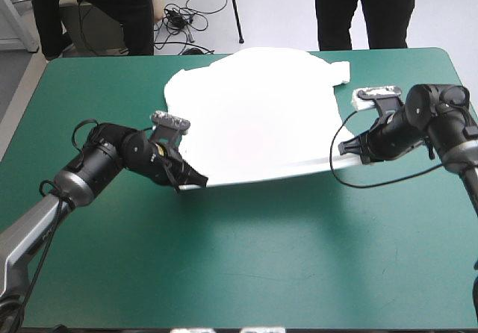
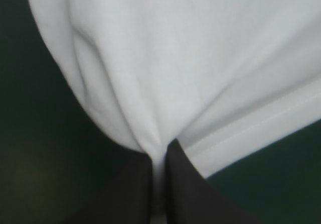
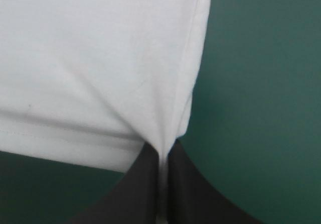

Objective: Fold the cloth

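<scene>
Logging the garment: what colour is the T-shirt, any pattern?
The T-shirt is white, with no clear print showing; best seen in the high view.

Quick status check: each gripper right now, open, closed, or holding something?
Left gripper: fingers shut on the white short-sleeved T-shirt, at its near hem corner.
Right gripper: fingers shut on the T-shirt's other near hem corner.

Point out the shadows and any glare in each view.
High view: the T-shirt glares blank white at its middle; its raised near hem, held by the left gripper and right gripper, throws a dark band on the teal-green cover. Left wrist view: grey shading marks creases fanning from the pinch. Right wrist view: the cover under the hem lies in shadow.
</scene>
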Action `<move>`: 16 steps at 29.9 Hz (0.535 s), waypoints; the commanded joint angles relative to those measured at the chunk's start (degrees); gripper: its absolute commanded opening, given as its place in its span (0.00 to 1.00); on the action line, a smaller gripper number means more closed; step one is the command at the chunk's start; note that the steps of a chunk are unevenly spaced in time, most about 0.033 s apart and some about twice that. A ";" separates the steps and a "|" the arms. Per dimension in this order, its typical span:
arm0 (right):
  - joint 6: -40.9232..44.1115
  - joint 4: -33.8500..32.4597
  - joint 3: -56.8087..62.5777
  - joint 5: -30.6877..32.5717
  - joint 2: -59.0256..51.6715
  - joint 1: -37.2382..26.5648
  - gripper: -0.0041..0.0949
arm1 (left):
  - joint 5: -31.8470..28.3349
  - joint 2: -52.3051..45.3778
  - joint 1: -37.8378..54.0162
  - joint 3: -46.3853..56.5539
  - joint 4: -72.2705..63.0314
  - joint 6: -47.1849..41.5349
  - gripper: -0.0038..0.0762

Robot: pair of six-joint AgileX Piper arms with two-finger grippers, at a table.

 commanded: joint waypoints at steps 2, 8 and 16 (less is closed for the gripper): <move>-0.59 -0.34 10.23 -3.19 -8.29 -0.35 0.02 | 2.47 -4.28 -2.95 6.86 -0.16 -2.60 0.04; 1.38 -0.41 24.05 -4.00 -14.48 3.34 0.02 | 2.42 -9.62 -7.16 15.74 -0.25 -6.64 0.04; 2.53 0.05 34.19 -1.48 -18.04 4.99 0.03 | 2.56 -15.76 -9.03 23.73 -0.25 -10.82 0.04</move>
